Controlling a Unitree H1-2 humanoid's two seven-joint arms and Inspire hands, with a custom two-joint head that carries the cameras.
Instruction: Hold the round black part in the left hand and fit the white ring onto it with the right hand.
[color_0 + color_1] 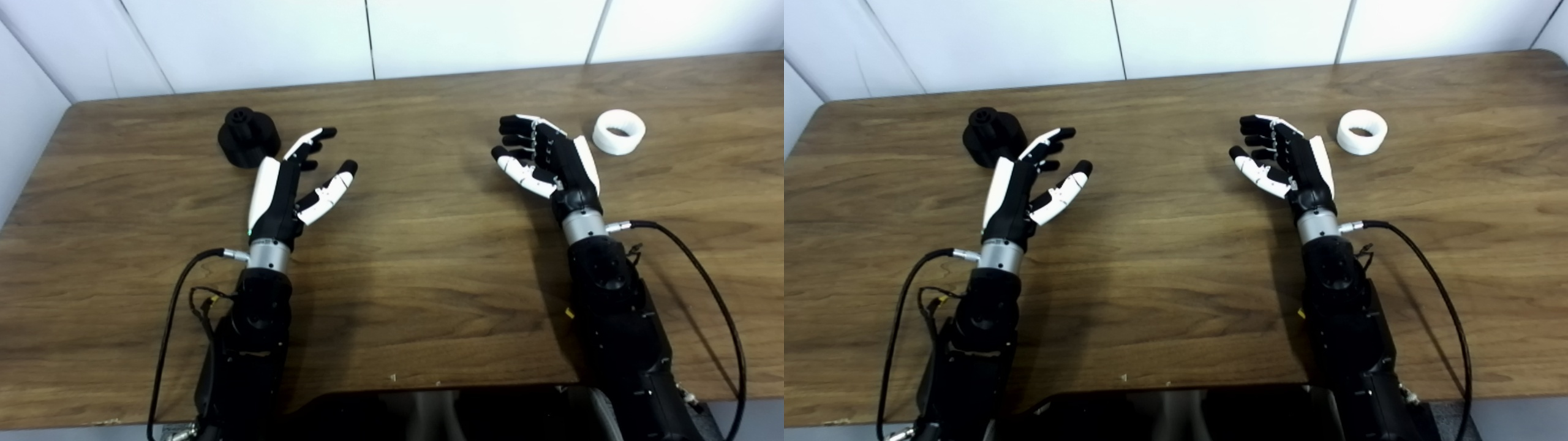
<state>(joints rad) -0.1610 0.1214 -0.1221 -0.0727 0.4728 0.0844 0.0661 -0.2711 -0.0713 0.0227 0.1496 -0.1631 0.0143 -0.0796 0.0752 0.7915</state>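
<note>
Both arms reach over the wooden table. Left hand is empty, fingers spread, just beside the black part. Right hand is empty, fingers loosely curled, near the white ring.

This looks like a lab or test room. A plain wooden tabletop stands against bare white wall panels, and loose black cables run from the robot's arms.
</note>
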